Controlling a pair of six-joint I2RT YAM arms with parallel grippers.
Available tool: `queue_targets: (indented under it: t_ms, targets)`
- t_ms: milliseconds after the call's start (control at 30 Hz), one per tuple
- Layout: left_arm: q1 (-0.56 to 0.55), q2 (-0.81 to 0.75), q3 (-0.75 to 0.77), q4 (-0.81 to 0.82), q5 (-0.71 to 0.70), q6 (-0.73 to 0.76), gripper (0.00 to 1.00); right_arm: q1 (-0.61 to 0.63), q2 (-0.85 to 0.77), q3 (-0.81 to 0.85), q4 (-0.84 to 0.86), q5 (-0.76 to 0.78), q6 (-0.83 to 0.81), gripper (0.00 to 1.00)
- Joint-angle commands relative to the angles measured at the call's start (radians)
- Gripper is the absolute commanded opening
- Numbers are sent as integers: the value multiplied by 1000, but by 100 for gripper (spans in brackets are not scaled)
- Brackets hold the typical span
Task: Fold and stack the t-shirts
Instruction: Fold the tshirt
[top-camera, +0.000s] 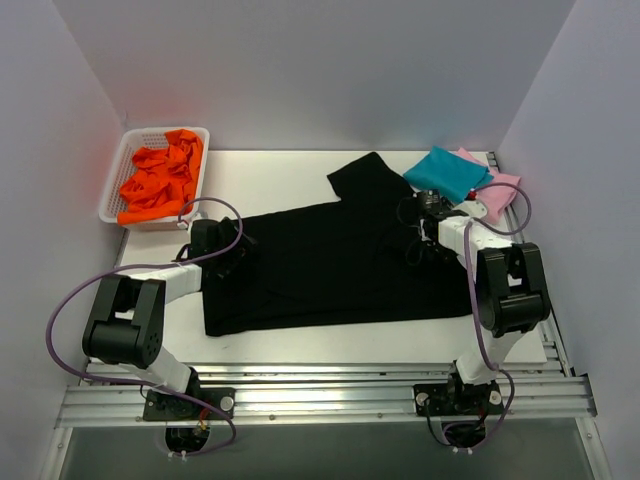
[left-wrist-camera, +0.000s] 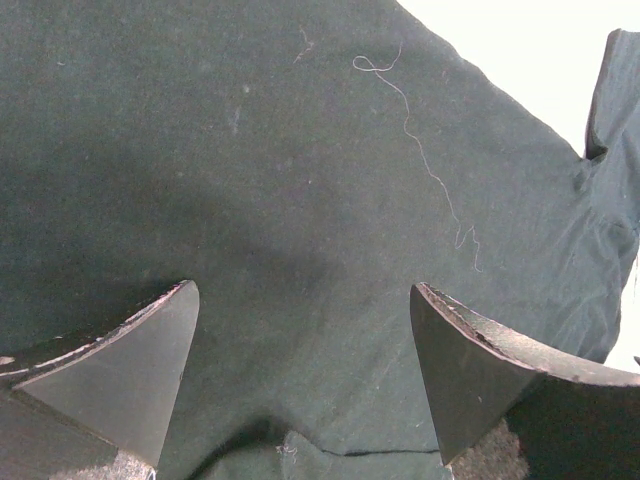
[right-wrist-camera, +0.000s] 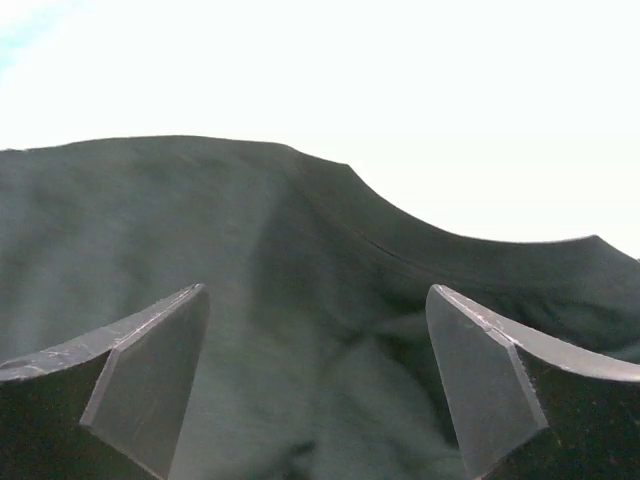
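Observation:
The large black t-shirt (top-camera: 330, 265) lies spread across the middle of the white table. My left gripper (top-camera: 222, 247) is over its left edge, open, with black cloth (left-wrist-camera: 300, 200) flat under and between the fingers; a pale thread lies on it. My right gripper (top-camera: 418, 222) is over the shirt's right end near the neck, open, with rumpled black cloth (right-wrist-camera: 310, 330) between the fingers. A folded teal t-shirt (top-camera: 447, 172) lies on a folded pink one (top-camera: 497, 195) at the back right corner. The starburst mark is not visible.
A white basket (top-camera: 118, 185) with crumpled orange cloth (top-camera: 160, 178) stands at the back left. White walls enclose the table on three sides. A metal rail (top-camera: 330, 395) runs along the near edge by the arm bases.

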Motion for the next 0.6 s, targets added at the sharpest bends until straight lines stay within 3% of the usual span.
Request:
queue_targets:
  t_ms: [0,133,567]
  targets:
    - [4,12,28,51,0,16,96,-7,17,92,2,48,-21,85]
    - [4,-10,22,45,12,15,96,-5,13,143,-13,48,-47,84]
    - [-8,-80,2,29,11,13,96,98,-446,-271,-34,4,24,81]
